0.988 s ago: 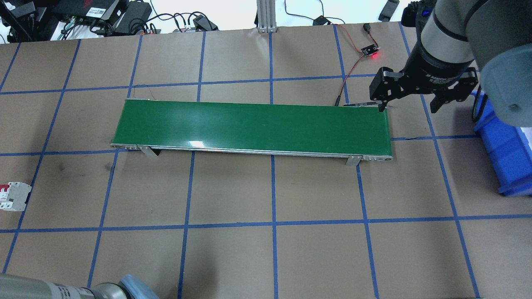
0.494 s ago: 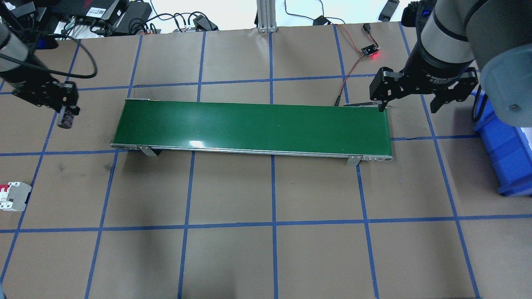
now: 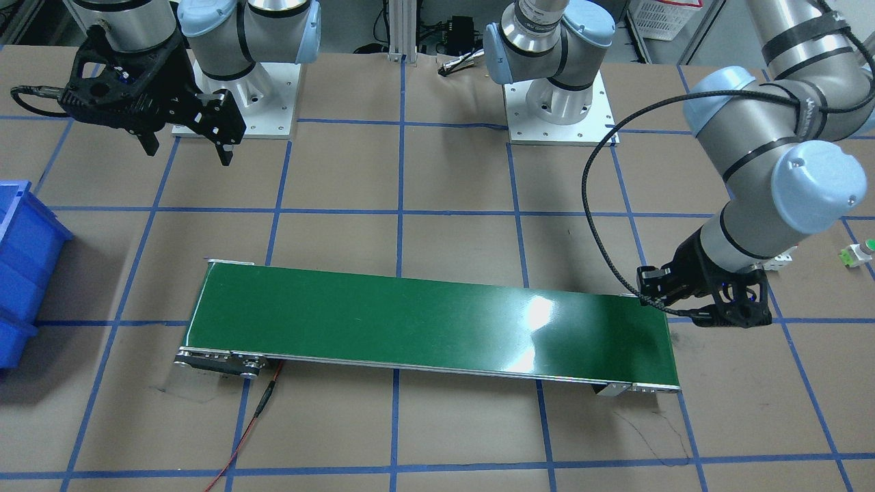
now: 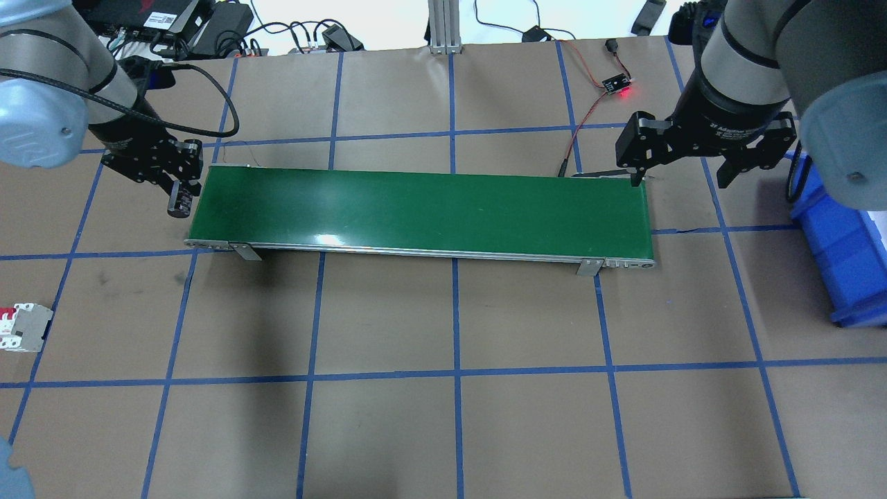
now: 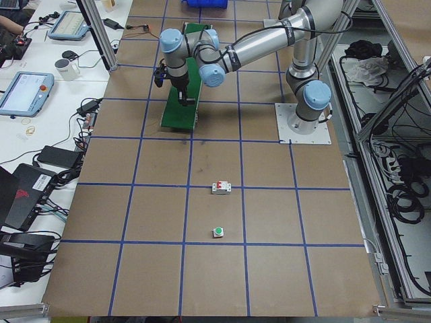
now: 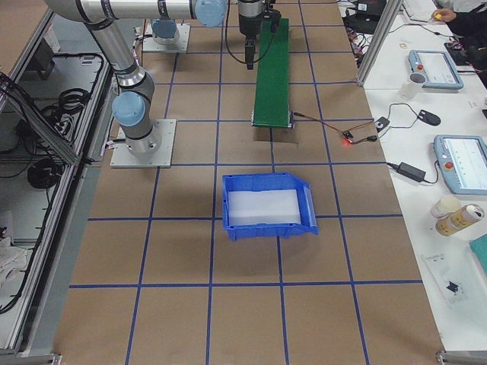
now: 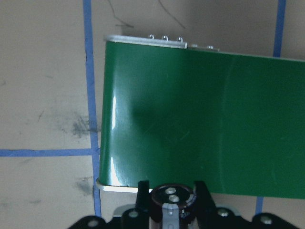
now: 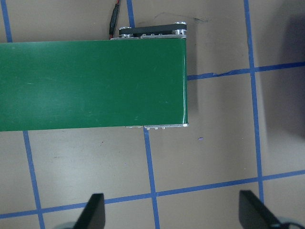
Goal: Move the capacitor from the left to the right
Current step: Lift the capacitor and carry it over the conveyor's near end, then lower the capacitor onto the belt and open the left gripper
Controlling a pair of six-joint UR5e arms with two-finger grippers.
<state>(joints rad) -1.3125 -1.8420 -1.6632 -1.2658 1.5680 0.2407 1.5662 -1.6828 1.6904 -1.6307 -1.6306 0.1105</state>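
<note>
The capacitor (image 4: 181, 201), a small black cylinder with a pale stripe, is held in my left gripper (image 4: 179, 195) just off the left end of the green conveyor belt (image 4: 423, 211). In the left wrist view the capacitor (image 7: 171, 202) sits end-on between the two fingers (image 7: 142, 193), at the belt's (image 7: 200, 119) near edge. In the front view the left gripper (image 3: 726, 313) hangs beside the belt's end and the capacitor is hidden. My right gripper (image 4: 679, 181) is open and empty above the table beyond the belt's right end, as the right wrist view (image 8: 174, 212) shows.
A blue bin (image 4: 842, 249) stands at the right edge of the table. A white breaker with red switches (image 4: 24, 327) lies at the left edge. A green-capped button (image 5: 218, 232) lies beyond it. A small board with a red light (image 4: 617, 84) and its wires lie behind the belt's right end.
My left arm has come in from the left and carried the capacitor rightwards to the belt's left end. The right arm has not moved.
</note>
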